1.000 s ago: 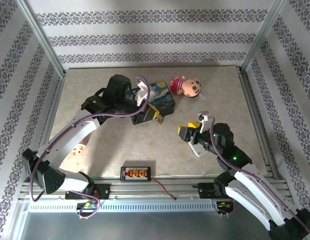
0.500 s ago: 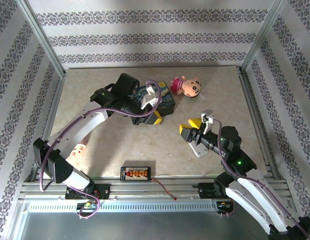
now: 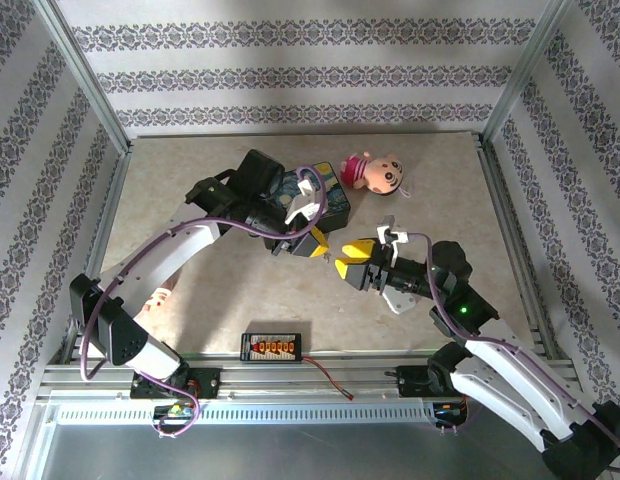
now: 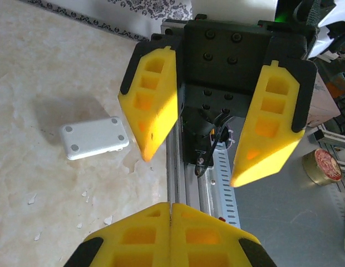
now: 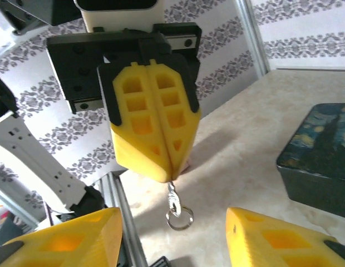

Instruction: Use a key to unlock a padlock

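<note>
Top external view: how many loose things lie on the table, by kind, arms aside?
Plush toys: 2 (pink doll, peach toy partly hidden)
Tin box: 1
White block: 1
Connector board: 1
Total: 5

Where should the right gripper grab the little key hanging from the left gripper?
Probably the bare end of the key, just above its ring, approached head-on: it sticks out below the shut left gripper, centred between the open right gripper's fingers.
</note>
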